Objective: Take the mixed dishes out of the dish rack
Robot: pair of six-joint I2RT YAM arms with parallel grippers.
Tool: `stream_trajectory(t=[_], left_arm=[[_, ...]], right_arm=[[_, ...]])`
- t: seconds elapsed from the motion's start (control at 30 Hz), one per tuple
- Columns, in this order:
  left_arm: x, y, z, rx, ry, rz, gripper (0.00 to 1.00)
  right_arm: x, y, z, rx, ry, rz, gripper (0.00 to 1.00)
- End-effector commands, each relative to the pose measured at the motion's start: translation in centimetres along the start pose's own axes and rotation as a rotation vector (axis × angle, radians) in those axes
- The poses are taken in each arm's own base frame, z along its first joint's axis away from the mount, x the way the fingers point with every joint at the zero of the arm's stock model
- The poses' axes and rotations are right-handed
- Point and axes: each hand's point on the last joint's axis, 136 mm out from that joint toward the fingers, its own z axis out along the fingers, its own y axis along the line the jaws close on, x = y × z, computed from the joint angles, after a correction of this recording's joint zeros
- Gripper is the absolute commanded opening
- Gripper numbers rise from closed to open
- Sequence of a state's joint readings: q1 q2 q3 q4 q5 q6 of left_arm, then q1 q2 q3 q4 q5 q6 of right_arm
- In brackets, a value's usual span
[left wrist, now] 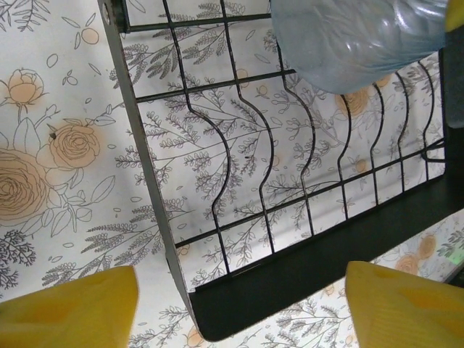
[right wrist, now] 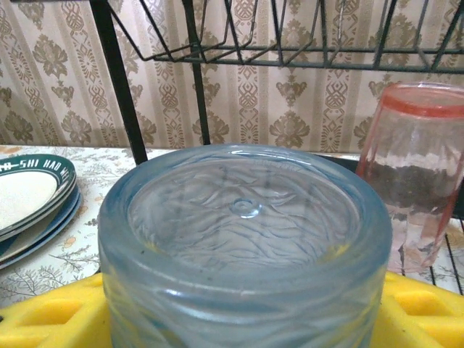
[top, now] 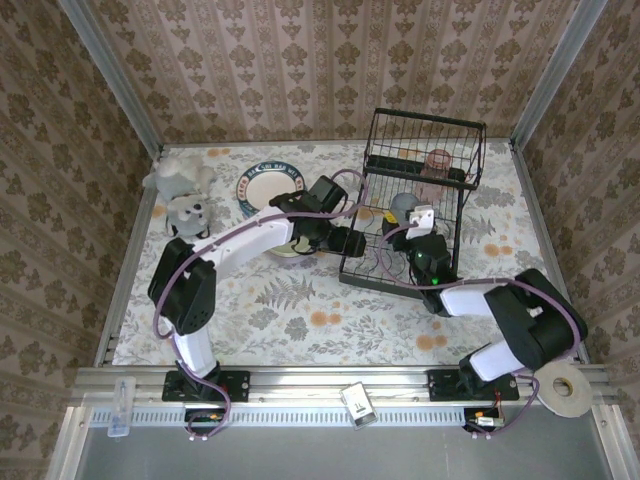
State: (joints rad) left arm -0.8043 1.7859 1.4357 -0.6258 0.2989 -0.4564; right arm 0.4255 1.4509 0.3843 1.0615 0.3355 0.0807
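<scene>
Left gripper [left wrist: 243, 297], nearest item: yellow fingers spread wide, nothing between them, hanging over the near left corner of the black wire two-tier dish rack [top: 385, 283]. Judged risk: a descent from here could snag a finger on the frame or the slotted wires and drag the whole rack across the floral-patterned tabletop [top: 300, 320].

Right gripper [right wrist: 243, 315], inside the lower tier: jaws set against both sides of the translucent bluish ribbed cup [right wrist: 243, 232], which appears gripped, its base turned towards the wrist camera. The wall looks wavy and rounded, so a light grip may let it slip or rotate.

Both grippers sit close together at the rack, so withdrawing the cup leftward risks arm contact.

Translucent pink cup [right wrist: 417, 174]: stands just right of and beyond the bluish cup. A sideways swing could topple it.

Raised upper shelf [right wrist: 290, 54]: above and beyond the bluish cup. A lift that drifts backward may strike its wires.

Round plates with dark teal rims [top: 268, 187]: on the table, far left of the rack, beside a grey plush toy [top: 185, 200]. Both are well apart from the cup.
</scene>
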Motion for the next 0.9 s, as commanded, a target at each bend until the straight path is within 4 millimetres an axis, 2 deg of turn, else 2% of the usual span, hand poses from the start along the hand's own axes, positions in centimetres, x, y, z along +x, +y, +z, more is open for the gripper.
stream_trajectory(t=[0.0, 0.1, 0.23, 0.57, 0.77, 0.87], left_arm=[[-0.5, -0.7, -2.2, 0.011, -0.065, 0.057, 0.82], [-1.1, -0.8, -3.6, -0.004, -0.132, 0.102, 0.87], [-1.6, -0.6, -5.0, -0.019, -0.235, 0.150, 1.00], [-3.2, -1.3, -9.1, 0.056, -0.642, 0.276, 1.00], [-3.5, -2.0, -10.6, 0.107, -0.827, 0.370, 1.00], [-3.3, -3.1, -11.3, 0.157, -0.908, 0.456, 1.00]], right_arm=[[-1.7, -0.6, -0.8, 0.010, -0.010, 0.036, 0.45], [-2.4, -1.0, -1.4, 0.014, 0.007, 0.061, 0.45], [-3.2, -1.2, -2.3, 0.011, 0.019, 0.096, 0.44], [-6.7, -2.0, -5.3, 0.017, 0.036, 0.232, 0.45], [-8.8, -2.5, -7.1, 0.015, 0.063, 0.392, 0.44], [-9.6, -3.0, -8.1, 0.012, 0.071, 0.514, 0.44]])
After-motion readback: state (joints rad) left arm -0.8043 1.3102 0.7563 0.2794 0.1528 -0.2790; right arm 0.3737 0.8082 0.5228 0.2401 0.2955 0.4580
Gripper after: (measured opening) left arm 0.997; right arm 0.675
